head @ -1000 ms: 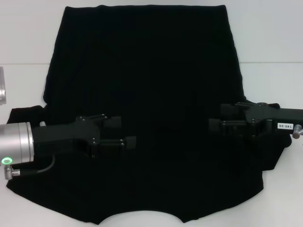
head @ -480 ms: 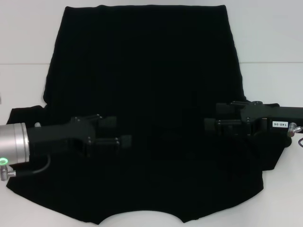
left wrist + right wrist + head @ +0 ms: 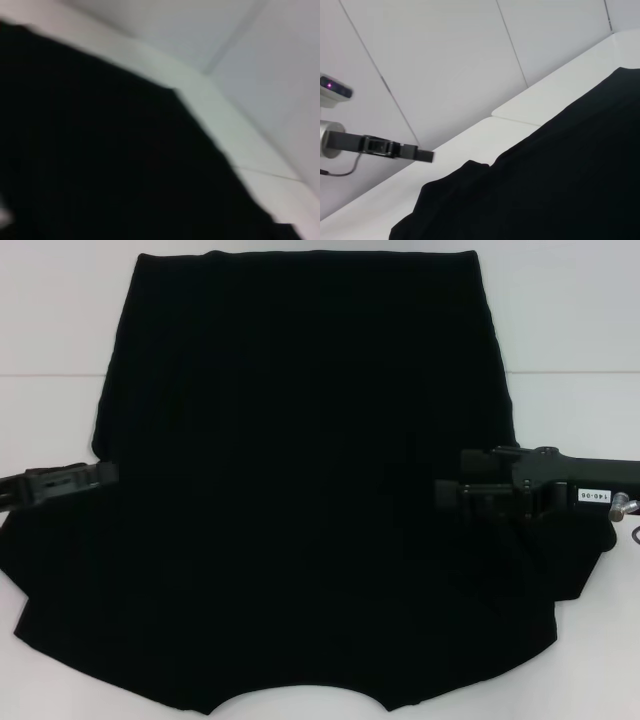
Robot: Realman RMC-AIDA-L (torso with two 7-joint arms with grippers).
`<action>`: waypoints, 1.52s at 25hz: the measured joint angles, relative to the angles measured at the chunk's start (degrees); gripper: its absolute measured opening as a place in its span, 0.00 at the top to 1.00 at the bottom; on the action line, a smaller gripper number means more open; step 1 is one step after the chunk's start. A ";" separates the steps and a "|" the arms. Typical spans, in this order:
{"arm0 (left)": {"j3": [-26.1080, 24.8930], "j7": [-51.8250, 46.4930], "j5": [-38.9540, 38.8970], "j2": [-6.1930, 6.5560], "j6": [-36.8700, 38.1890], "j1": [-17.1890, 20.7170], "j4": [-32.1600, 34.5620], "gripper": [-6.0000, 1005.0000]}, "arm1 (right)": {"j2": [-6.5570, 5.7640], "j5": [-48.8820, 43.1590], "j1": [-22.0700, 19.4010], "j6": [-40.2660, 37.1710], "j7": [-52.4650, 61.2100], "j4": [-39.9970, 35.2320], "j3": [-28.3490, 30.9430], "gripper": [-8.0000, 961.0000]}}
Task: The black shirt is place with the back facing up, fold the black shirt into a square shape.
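- We see the black shirt [image 3: 300, 490] spread flat over the white bench [image 3: 570, 330], its curved neckline at the near edge and its straight hem at the far edge.
- Our right claw [image 3: 450, 496] sits over the shirt's right side, near the sleeve, pointing toward the middle; its fingers stand wide apart, and it grips no fabric.
- Our left claw [image 3: 100, 474] shows only as a thin dark bar at the shirt's left edge by the sleeve; its opening cannot be told.
- In the right wrist view the left claw [image 3: 422, 155] hangs above the bench beyond the shirt's edge.
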 joint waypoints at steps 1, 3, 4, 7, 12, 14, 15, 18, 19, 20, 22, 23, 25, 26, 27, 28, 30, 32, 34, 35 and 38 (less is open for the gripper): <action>-0.22 -2.59 1.54 0.20 -0.08 0.33 1.51 0.13 | 0.00 0.01 0.06 0.12 0.01 -0.03 0.02 0.05; -0.45 -6.71 5.08 0.50 -0.17 0.69 3.99 0.13 | 0.00 0.06 0.21 0.38 0.01 -0.16 0.05 0.05; -0.50 -8.17 6.67 0.63 -0.19 0.75 4.90 0.13 | 0.00 0.09 0.25 0.47 0.02 -0.23 0.06 0.05; -0.55 -12.18 12.56 1.00 -0.28 0.35 6.52 0.13 | -0.03 0.17 0.41 0.80 0.03 -0.43 0.09 0.05; 0.01 -15.64 18.57 1.23 -2.23 -0.65 7.13 0.13 | -0.14 0.23 0.67 0.87 0.05 -0.46 0.74 0.05; 0.31 -16.77 20.49 1.43 -3.66 -1.13 6.69 0.13 | -0.15 0.24 0.68 0.87 0.05 -0.50 1.03 0.05; 0.51 -17.24 21.40 1.52 -4.49 -1.39 6.34 0.13 | -0.17 0.24 0.68 0.87 0.05 -0.52 1.19 0.05; 1.43 -18.34 23.68 1.65 -7.46 -2.19 4.82 0.13 | -0.24 0.24 0.52 0.87 0.06 -0.55 1.56 0.05; 1.76 -18.40 23.92 1.69 -8.11 -2.36 4.33 0.13 | -0.25 0.24 0.41 0.85 0.05 -0.55 1.62 0.05; 2.07 -18.44 24.16 1.72 -8.85 -2.56 3.83 0.13 | -0.25 0.24 0.34 0.83 0.06 -0.55 1.67 0.05; 2.49 -18.47 24.70 1.80 -10.19 -2.92 2.92 0.13 | -0.26 0.24 0.19 0.74 0.12 -0.55 1.86 0.05; 2.58 -18.51 25.15 1.87 -10.91 -3.17 2.37 0.13 | -0.27 0.24 0.13 0.66 0.18 -0.55 2.02 0.05; 2.62 -18.61 25.97 2.00 -11.97 -3.48 1.64 0.13 | -0.31 0.24 0.05 0.44 0.20 -0.55 2.38 0.05; 2.64 -18.66 26.30 2.06 -12.50 -3.63 1.28 0.13 | -0.33 0.24 0.03 0.37 0.21 -0.55 2.55 0.05; 2.63 -18.68 26.43 2.12 -12.82 -3.67 1.13 0.13 | -0.36 0.24 0.00 0.32 0.21 -0.55 2.69 0.05; 2.63 -18.70 26.54 2.16 -13.08 -3.68 1.03 0.13 | -0.36 0.24 -0.01 0.28 0.21 -0.55 2.78 0.05; 2.49 -18.71 26.58 2.18 -13.46 -3.63 0.98 0.13 | -0.37 0.24 -0.07 0.20 0.22 -0.54 2.94 0.05; 2.24 -18.72 26.60 2.19 -13.71 -3.41 1.02 0.13 | -0.42 0.23 -0.10 0.18 0.23 -0.54 2.98 0.05; 2.08 -18.73 26.67 2.20 -13.79 -3.23 1.06 0.13 | -0.49 0.23 -0.11 0.17 0.23 -0.53 2.99 0.05; 2.08 -18.74 26.83 2.20 -13.80 -3.19 1.05 0.13 | -0.51 0.23 -0.11 0.15 0.23 -0.53 2.98 0.05; 2.19 -18.75 27.63 2.21 -14.02 -3.15 0.86 0.13 | -0.58 0.23 -0.11 0.15 0.23 -0.53 2.98 0.05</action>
